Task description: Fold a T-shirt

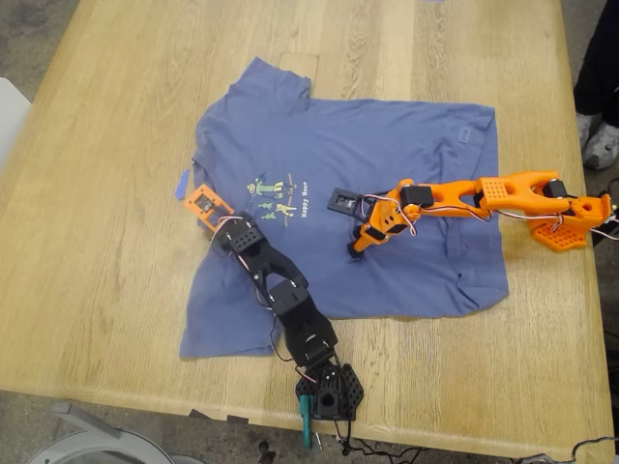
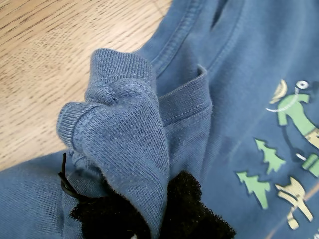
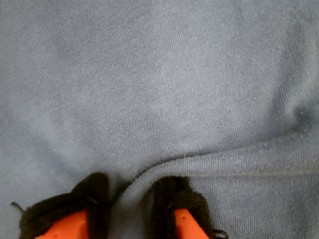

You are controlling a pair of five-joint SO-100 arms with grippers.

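The slate-blue T-shirt point(image 1: 387, 164) lies spread on the wooden table point(image 1: 116, 309), with its collar toward the exterior view's left and its cartoon print point(image 1: 274, 197) facing up. My first gripper point(image 1: 206, 208), on the black arm, is shut on a bunched piece of the ribbed collar point(image 2: 119, 124), gripped between its black pads point(image 2: 189, 209). My second gripper point(image 1: 359, 245), on the orange arm, presses down at the shirt's middle. Its black-padded fingertips point(image 3: 174, 201) are closed on a small ridge of cloth point(image 3: 133, 191).
A small blue tape strip point(image 1: 182, 184) lies on the table beside the collar. The orange arm's base point(image 1: 566, 227) stands at the exterior view's right, the black arm's base point(image 1: 329, 387) at the near edge. A person's shoe point(image 1: 604, 145) shows at the right edge.
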